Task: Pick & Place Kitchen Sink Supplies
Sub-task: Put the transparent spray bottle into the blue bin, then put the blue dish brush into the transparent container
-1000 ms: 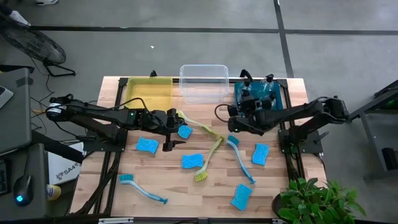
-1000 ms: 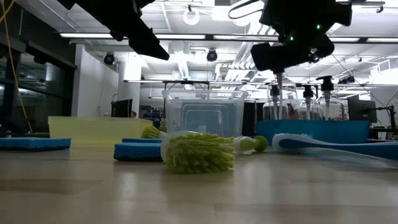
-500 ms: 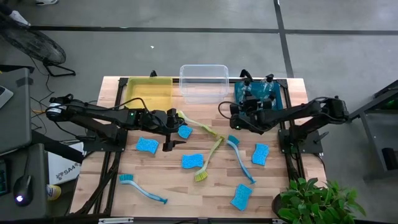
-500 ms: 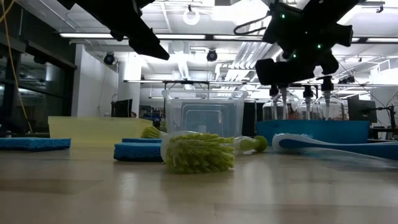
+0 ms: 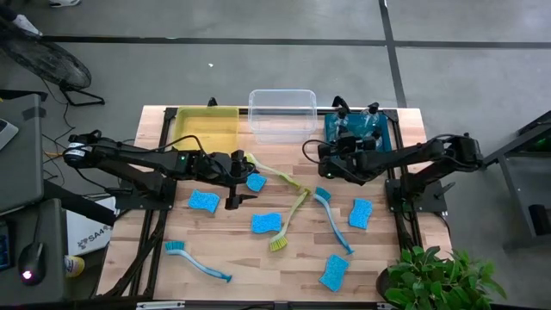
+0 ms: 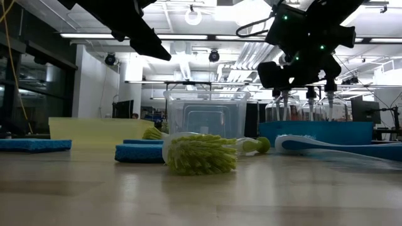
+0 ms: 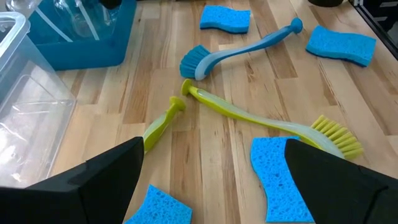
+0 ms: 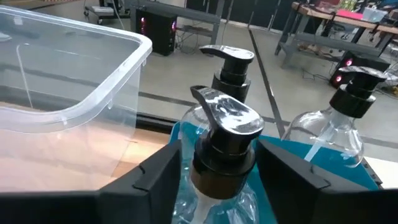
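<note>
A clear soap-dispenser bottle (image 8: 221,155) with a black pump head stands in the teal bin (image 5: 384,136), at about one o'clock on the table in the overhead view, with two more bottles close beside it. The right gripper (image 8: 217,171) sits astride this bottle's neck; its two dark fingers (image 8: 152,180) flank the black collar with slim gaps showing, so they look spread rather than pinching. My reading is that the step in hand is the release of this bottle into the bin.

Outward from there, the clear bin (image 5: 281,112) stands at twelve o'clock and the yellow bin (image 5: 207,125) at eleven. Loose on the boards lie blue sponges (image 5: 266,223), two crossed yellow-green brushes (image 5: 293,207), a blue brush (image 5: 334,224) at about four o'clock and another blue brush (image 5: 198,262) at seven.

The left gripper (image 7: 211,180) hovers near the table's centre-left, fingers spread wide, above a sponge and the green brush handles.

The next move likely calls for a straight lift, clear of the pump heads.
</note>
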Available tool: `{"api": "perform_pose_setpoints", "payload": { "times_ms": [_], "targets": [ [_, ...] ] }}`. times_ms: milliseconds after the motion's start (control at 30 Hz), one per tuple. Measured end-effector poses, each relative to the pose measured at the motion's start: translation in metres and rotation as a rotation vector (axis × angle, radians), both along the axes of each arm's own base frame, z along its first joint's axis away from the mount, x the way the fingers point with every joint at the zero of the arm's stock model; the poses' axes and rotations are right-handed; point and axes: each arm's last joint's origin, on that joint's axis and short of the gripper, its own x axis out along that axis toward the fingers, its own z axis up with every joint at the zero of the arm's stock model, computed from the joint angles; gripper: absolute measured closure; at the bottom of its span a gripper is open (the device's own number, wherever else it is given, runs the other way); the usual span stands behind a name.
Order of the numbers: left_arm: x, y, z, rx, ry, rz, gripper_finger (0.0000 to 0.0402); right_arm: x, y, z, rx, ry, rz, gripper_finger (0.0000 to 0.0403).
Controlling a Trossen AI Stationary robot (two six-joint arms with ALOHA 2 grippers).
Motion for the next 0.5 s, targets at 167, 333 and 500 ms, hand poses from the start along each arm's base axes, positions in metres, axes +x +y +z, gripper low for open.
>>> {"api": "perform_pose_setpoints", "payload": {
  "times_ms": [167, 333, 500],
  "targets": [
    [0.000, 0.000, 0.000, 0.000, 0.001, 0.000, 0.0020, -0.003, 0.001, 0.009, 0.020, -0.031, 0.018, 0.0161],
    [0.000, 0.000, 0.000, 0.002, 0.002, 0.000, 0.0020, -0.012, 0.003, 0.032, 0.026, -0.068, 0.070, 0.0147],
    [0.000, 0.000, 0.000, 0.002, -0.007, 0.001, 0.0020, -0.022, 0.012, 0.061, 0.012, -0.093, 0.189, 0.0147]
  ]
}}
